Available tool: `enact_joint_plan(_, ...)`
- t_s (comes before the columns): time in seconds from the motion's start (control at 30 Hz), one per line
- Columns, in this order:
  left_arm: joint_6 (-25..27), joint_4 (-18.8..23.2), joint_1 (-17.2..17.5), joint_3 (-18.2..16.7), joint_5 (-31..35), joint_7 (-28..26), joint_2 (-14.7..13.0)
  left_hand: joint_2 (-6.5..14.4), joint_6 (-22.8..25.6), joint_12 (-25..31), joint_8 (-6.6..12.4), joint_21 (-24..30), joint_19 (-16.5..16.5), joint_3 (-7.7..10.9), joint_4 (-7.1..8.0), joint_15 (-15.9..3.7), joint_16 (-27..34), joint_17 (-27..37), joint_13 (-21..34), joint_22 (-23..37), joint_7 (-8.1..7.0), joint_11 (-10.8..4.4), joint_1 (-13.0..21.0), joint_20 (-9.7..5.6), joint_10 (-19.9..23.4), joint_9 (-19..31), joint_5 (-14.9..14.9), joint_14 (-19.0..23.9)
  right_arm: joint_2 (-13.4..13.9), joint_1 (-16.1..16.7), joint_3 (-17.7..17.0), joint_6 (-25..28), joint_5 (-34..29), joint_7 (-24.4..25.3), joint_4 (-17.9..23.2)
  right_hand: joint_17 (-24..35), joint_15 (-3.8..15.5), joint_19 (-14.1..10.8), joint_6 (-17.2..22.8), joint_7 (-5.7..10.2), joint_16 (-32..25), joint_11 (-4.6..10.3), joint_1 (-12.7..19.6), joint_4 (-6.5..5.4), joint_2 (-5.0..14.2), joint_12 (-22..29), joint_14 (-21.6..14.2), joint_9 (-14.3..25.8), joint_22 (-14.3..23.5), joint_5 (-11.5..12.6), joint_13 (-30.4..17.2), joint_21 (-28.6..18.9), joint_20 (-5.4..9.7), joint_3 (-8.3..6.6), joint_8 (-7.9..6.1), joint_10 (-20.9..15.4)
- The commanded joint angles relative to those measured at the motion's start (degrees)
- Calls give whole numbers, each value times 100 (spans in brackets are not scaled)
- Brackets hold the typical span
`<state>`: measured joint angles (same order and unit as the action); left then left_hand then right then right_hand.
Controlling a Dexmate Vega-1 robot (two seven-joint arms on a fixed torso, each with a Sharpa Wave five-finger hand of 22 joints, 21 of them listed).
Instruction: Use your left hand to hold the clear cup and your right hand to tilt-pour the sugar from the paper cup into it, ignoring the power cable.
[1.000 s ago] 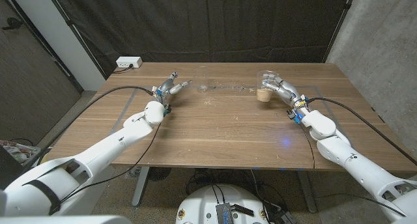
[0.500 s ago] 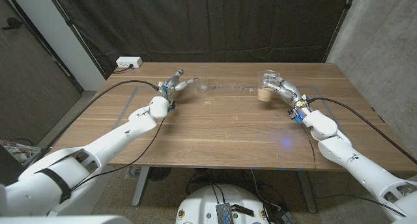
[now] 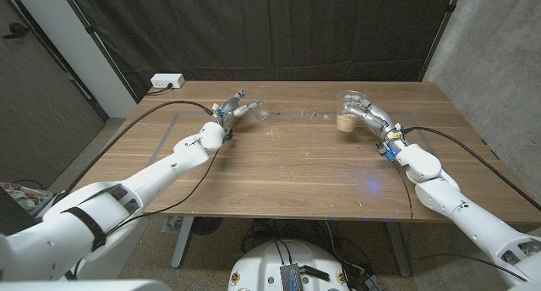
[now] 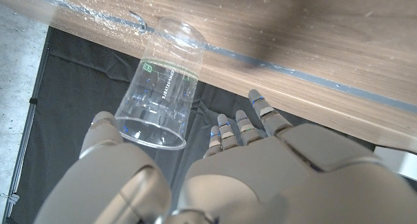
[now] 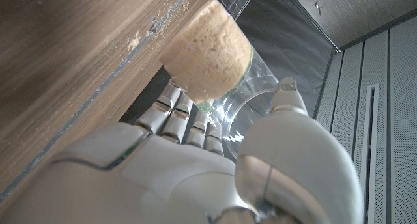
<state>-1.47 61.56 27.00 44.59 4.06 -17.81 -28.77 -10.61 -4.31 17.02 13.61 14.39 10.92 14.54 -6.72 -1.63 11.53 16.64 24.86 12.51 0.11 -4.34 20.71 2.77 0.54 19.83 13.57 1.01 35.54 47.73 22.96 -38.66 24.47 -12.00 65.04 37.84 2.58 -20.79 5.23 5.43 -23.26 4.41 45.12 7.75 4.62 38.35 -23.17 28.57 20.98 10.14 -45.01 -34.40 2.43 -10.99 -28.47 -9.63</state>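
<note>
I see the empty clear cup [image 3: 261, 104] standing upright near the far edge of the desk [image 3: 279, 172], long axis vertical, mouth up. My left hand [image 3: 234, 107] is just beside it on its left, fingers spread and reaching toward the cup; in the left wrist view the thumb [image 4: 104, 129] sits on one side of the cup's rim and the other fingers [image 4: 244, 129] on the other side, apart from the wall, so the hand is released and grasps nothing.

My right hand [image 3: 368, 116] is wrapped around the sugar cup [image 3: 347, 111], which looks clear-walled rather than paper, with tan sugar [image 5: 207, 51] packed in its bottom. It is held above the desk well to the right of the clear cup, roughly upright with a slight lean, mouth up. In the right wrist view fingers and thumb close on its wall.

A scatter of spilled grains [image 3: 296, 115] lies on the desk between the two cups.
</note>
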Motion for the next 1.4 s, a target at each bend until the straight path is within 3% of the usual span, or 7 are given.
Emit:
enact_joint_plan(0.03, -107, -415, -223, 123, 87, 100, 233, 1, -9, 39, 51, 23, 3, -39, -3, -33, 32, 29, 23, 18, -42, -40, 56, -46, -16, 31, 48, 4, 51, 69, -66, -98, 33, 8, 41, 35, 982, 25, 47, -14, 29, 29, -6, -12, 64, 21, -54, 9, 7, 6, -28, -49, 662, -45, -25, -27)
enact_joint_plan(0.6, -665, -1491, -648, 285, 225, 29, 737, 120, 123, 181, 160, 69, 84, -80, -119, -139, 82, 55, 110, 18, -168, -143, 306, -127, 125, 93, 151, 138, 50, 103, -109, -221, 89, -28, -1, 62, 988, 41, 67, -16, 72, 20, -11, -6, 64, 28, -80, 17, -22, 7, -58, -75, 657, -54, -28, -34)
enact_joint_plan(0.73, -1058, -2124, -841, 335, 228, 11, 989, 155, 226, 254, 224, 105, 158, -84, -148, -176, 118, 66, 143, 19, -193, -193, 407, -181, 228, 117, 179, 251, 62, 118, -119, -224, 88, -17, 16, 69, 987, 47, 61, -20, 82, 8, -15, -8, 66, 26, -80, 18, -29, 7, -65, -80, 660, -56, -25, -28)
enact_joint_plan(0.87, -1913, -3753, -1330, 390, 92, 133, 1615, 178, 327, 312, 287, 138, 225, -92, -170, -246, 152, 78, 176, 19, -258, -255, 501, -237, 298, 141, 204, 373, 73, 142, -135, -218, 102, -1, 37, 76, 974, 60, 67, -23, 94, 18, -12, -4, 66, 29, -76, 19, -36, 8, -70, -82, 654, -59, -26, -34)
enact_joint_plan(0.93, -1878, -4065, -1443, 376, -91, 330, 1771, 197, 392, 388, 335, 177, 308, -97, -191, -306, 188, 89, 209, 21, -283, -288, 603, -298, 412, 164, 229, 505, 77, 144, -137, -229, 99, -4, 33, 80, 979, 67, 69, -13, 102, 23, -21, -9, 66, 25, -69, 20, -39, 7, -74, -82, 657, -57, -26, -25)
enact_joint_plan(1.27, -1255, -4114, -1501, 527, -1046, 866, 1876, 245, 841, 717, 613, 443, 903, -159, -209, -471, 345, 147, 352, 10, -292, -364, 1002, -526, 908, 258, 301, 1210, 81, 171, -161, -249, 148, -17, 40, 95, 984, 87, 84, -13, 124, 27, -33, -15, 75, 24, -68, 23, -55, 7, -87, -88, 666, -61, -28, -20)
enact_joint_plan(1.4, -1113, -3714, -1330, 569, -1267, 906, 1699, 296, 967, 866, 693, 557, 1154, -173, -190, -519, 424, 177, 405, 4, -243, -324, 1148, -589, 1145, 289, 315, 1557, 100, 174, -159, -236, 149, -35, 51, 102, 979, 108, 87, -8, 135, 28, -38, -16, 77, 22, -66, 24, -62, 7, -93, -86, 666, -62, -27, -15)
